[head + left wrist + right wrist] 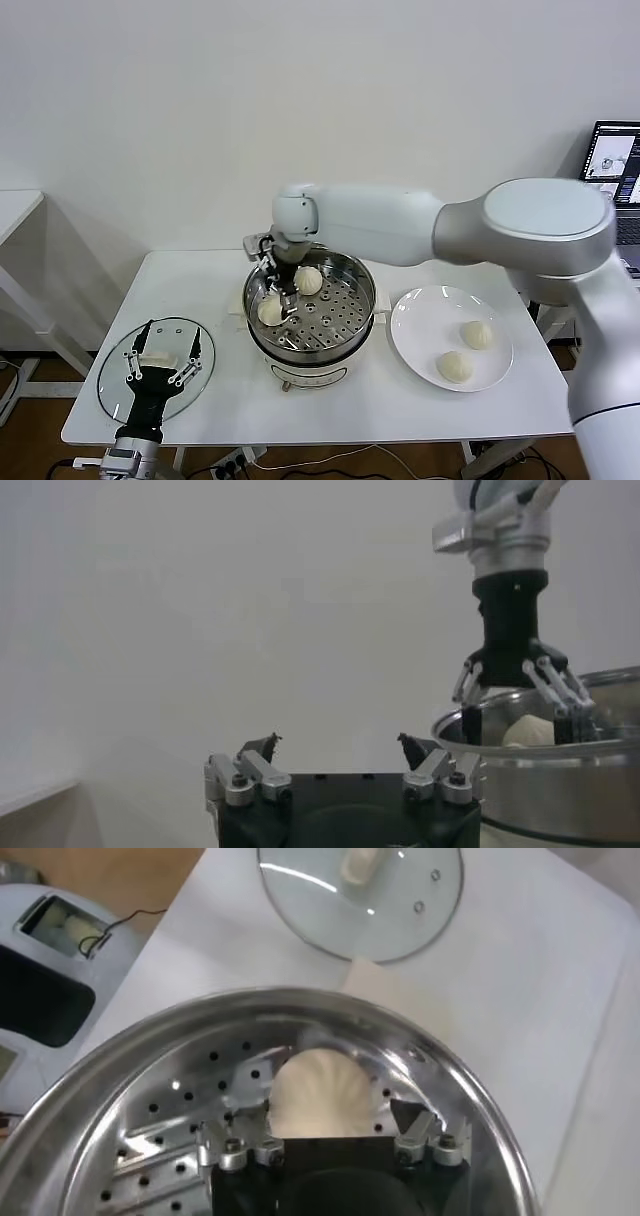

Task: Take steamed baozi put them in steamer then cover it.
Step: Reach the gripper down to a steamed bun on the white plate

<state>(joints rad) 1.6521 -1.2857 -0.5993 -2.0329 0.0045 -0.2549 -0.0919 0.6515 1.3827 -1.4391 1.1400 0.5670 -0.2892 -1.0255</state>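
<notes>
The steamer (355, 300) stands mid-table with two baozi in its basket, one at the back (309, 280) and one at the left (270, 310). My right gripper (281, 297) reaches down into the steamer, open, its fingers either side of the left baozi (325, 1093), which rests on the perforated floor (160, 1118). Two more baozi (478, 334) (455, 366) lie on the white plate (420, 330). The glass cover (110, 385) lies flat at the table's front left. My left gripper (160, 362) hovers over it, open and empty.
A laptop (612, 165) stands at the far right beyond the table. A second white table (15, 215) is at the left. The right arm spans above the plate and the steamer's right side. The cover also shows in the right wrist view (360, 908).
</notes>
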